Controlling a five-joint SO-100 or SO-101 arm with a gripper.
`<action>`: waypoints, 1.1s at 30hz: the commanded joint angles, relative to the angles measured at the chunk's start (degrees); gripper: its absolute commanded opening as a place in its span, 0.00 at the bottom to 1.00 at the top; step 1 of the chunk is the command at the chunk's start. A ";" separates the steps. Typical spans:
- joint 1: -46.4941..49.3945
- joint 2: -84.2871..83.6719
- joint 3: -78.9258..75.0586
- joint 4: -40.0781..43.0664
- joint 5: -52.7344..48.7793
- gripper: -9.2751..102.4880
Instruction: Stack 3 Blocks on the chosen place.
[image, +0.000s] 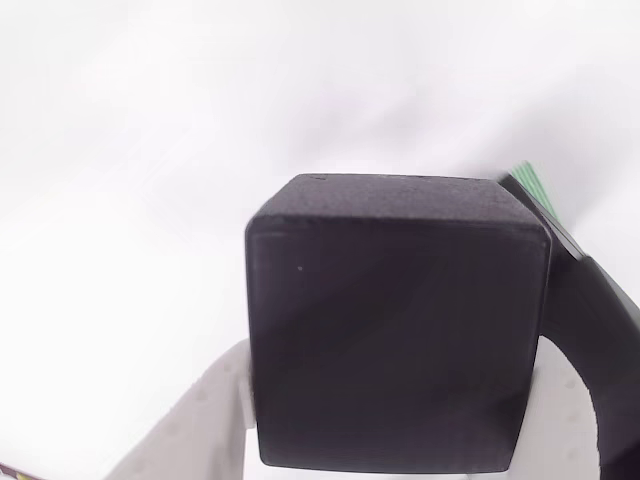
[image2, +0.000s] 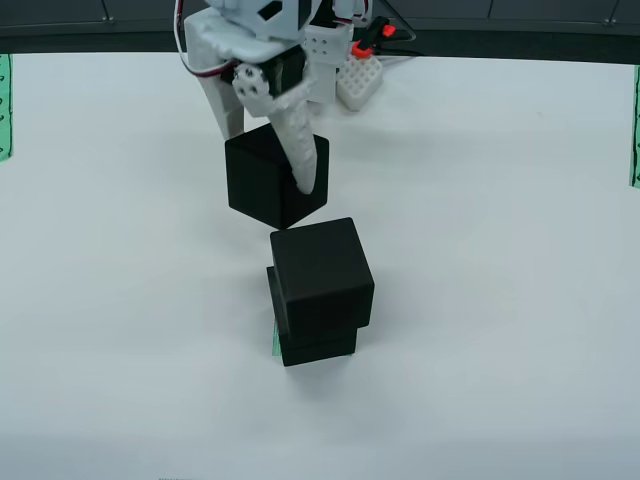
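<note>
My gripper (image2: 272, 165) is shut on a matte black block (image2: 265, 185), which hangs tilted just behind a stack. That stack is two more black blocks, the upper one (image2: 322, 270) sitting slightly askew on the lower one (image2: 318, 345). A sliver of the green-striped chosen place (image2: 276, 342) shows at the stack's lower left. In the wrist view the held block (image: 395, 340) looms close, squeezed by white fingers (image: 190, 420) of the gripper (image: 395, 410). A bit of green stripes (image: 527, 180) shows past its upper right corner, beside a dark shape (image: 605, 340).
A white perforated part (image2: 360, 82) with an orange connector (image2: 375, 35) lies behind the arm. Green strips mark the left edge (image2: 5, 105) and right edge (image2: 634, 125) of the white table. A dark band runs along the back.
</note>
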 joint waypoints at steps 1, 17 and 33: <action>-4.57 8.53 -4.66 0.62 0.18 0.30; -8.00 18.37 0.18 -19.51 -9.84 0.30; -5.63 16.17 12.04 -42.19 -12.83 0.29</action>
